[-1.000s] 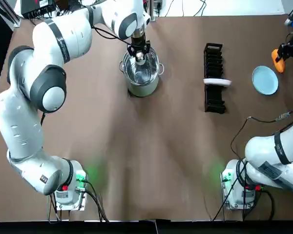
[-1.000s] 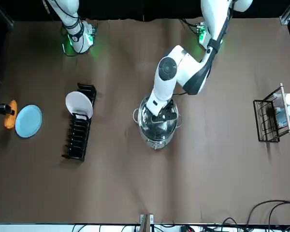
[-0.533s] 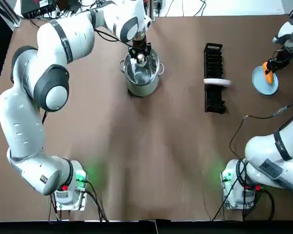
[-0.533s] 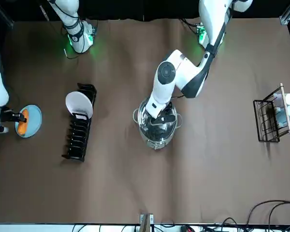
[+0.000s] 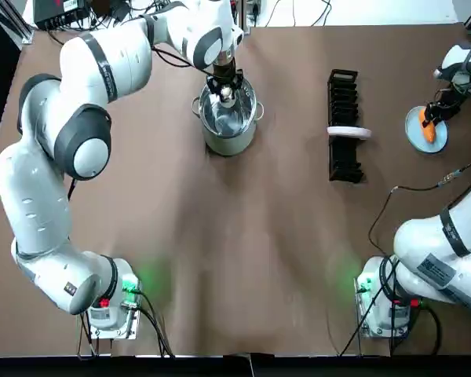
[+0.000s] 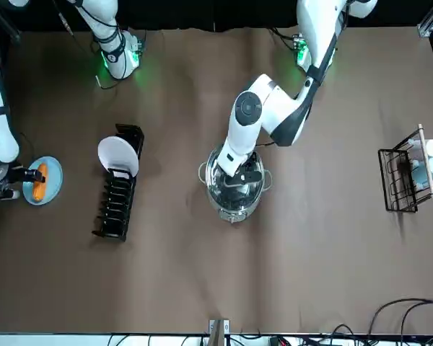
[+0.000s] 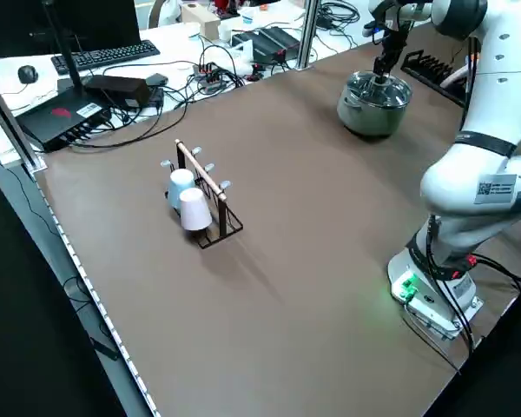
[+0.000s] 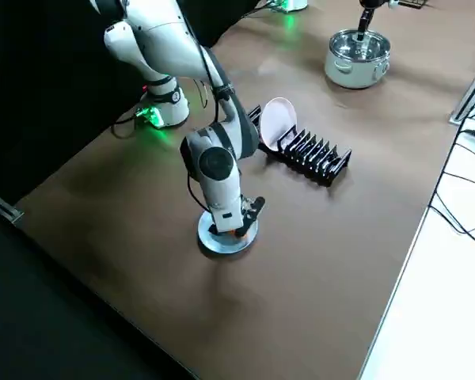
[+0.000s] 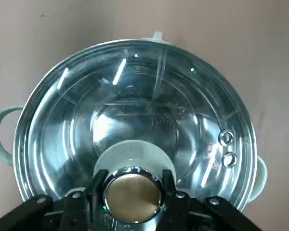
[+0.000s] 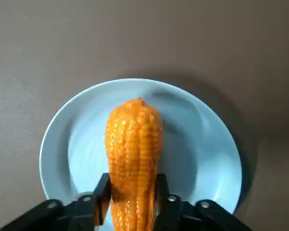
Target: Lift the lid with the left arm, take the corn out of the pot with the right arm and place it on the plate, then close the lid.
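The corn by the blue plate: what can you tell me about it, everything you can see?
The corn is a single cob, orange-yellow, with neat rows of glossy kernels that look like plastic, tapering to a rounded tip. It lies lengthwise over the middle of a round light blue plate at the robot's far right of the table. The right gripper clamps its thick end between two black fingers. Whether it already rests on the plate cannot be told.

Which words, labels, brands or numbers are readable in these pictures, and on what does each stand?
No text can be read.
Left arm's sticker: too small to read.
Right arm's sticker: too small to read.
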Available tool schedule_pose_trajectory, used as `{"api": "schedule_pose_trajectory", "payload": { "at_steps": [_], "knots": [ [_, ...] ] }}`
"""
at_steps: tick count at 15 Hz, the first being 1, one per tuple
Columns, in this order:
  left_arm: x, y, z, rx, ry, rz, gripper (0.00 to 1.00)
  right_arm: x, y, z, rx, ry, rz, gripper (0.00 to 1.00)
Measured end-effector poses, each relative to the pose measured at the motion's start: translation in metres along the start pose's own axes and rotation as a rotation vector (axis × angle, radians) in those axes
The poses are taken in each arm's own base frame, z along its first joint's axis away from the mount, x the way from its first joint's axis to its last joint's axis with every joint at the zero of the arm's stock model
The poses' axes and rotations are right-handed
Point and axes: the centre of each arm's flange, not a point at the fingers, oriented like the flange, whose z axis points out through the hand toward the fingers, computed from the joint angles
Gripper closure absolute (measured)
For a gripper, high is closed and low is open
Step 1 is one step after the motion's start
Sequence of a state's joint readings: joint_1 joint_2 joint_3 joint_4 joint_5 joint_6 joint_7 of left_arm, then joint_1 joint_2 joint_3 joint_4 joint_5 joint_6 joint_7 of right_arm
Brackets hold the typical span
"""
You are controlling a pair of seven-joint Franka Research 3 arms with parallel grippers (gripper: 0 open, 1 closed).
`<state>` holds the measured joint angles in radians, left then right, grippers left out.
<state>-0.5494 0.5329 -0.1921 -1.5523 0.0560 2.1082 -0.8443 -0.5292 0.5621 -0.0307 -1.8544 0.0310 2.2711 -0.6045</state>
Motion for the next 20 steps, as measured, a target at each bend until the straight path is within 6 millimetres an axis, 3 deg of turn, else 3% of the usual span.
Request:
{"api": "schedule_pose_trajectory", "payload": {
  "at_steps": [5, 6, 9, 13, 20],
  "knots": [
    [0.000, 0.000, 0.000, 0.000, 0.000, 0.000, 0.49, 0.003, -0.001, -0.009, 0.005, -0.004, -0.023, 0.15],
    [0.000, 0.000, 0.000, 0.000, 0.001, 0.000, 0.49, 0.011, -0.004, -0.035, 0.017, -0.015, -0.037, 0.00],
    [0.000, 0.000, 0.000, 0.000, 0.001, 0.000, 0.49, 0.029, -0.034, -0.112, 0.050, -0.054, -0.085, 0.00],
    [0.000, 0.000, 0.000, 0.001, 0.001, 0.001, 0.49, 0.028, -0.105, -0.199, 0.076, -0.126, -0.126, 0.00],
    [0.000, -0.002, 0.001, 0.013, -0.004, 0.006, 0.49, 0.023, -0.288, -0.286, 0.025, -0.141, -0.095, 0.00]
  ]
}}
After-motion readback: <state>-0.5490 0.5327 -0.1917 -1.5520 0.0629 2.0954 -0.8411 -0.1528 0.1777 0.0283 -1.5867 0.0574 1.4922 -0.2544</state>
